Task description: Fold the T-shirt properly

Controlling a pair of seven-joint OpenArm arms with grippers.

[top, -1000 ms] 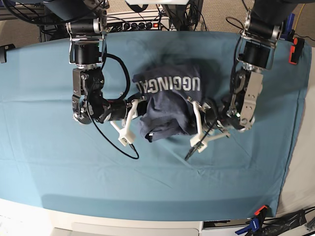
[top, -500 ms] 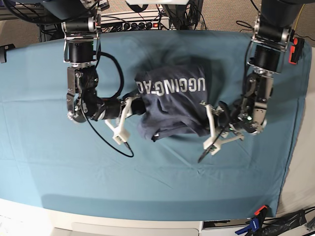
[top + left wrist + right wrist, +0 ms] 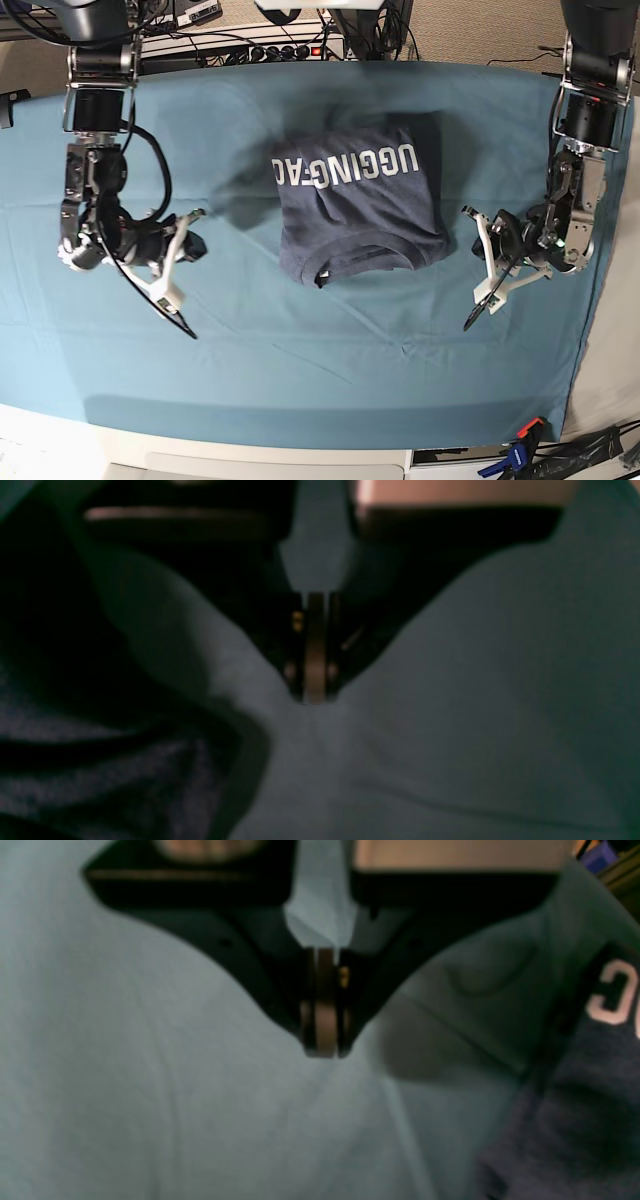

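The dark blue-grey T-shirt [image 3: 360,205] lies folded into a rough square at the middle of the table, white lettering up and the crew neck toward the front. My left gripper [image 3: 482,258] is low over the teal cloth to the shirt's right, apart from it. In the left wrist view the left gripper [image 3: 315,697] has its pads together and holds nothing, with shirt fabric [image 3: 75,780] at lower left. My right gripper [image 3: 178,258] is well to the shirt's left. In the right wrist view the right gripper [image 3: 324,1052] is shut and empty, with the lettered shirt edge [image 3: 590,1120] at right.
The teal table cloth [image 3: 330,370] covers the whole table, with shallow wrinkles near the front. A power strip and cables [image 3: 280,50] sit behind the back edge. A blue-and-orange clamp [image 3: 520,455] grips the front right corner.
Both grippers were at the shirt's lower sides a second ago. They have stayed shut and drawn outward, the right arm far to its side. The shirt has settled flatter.
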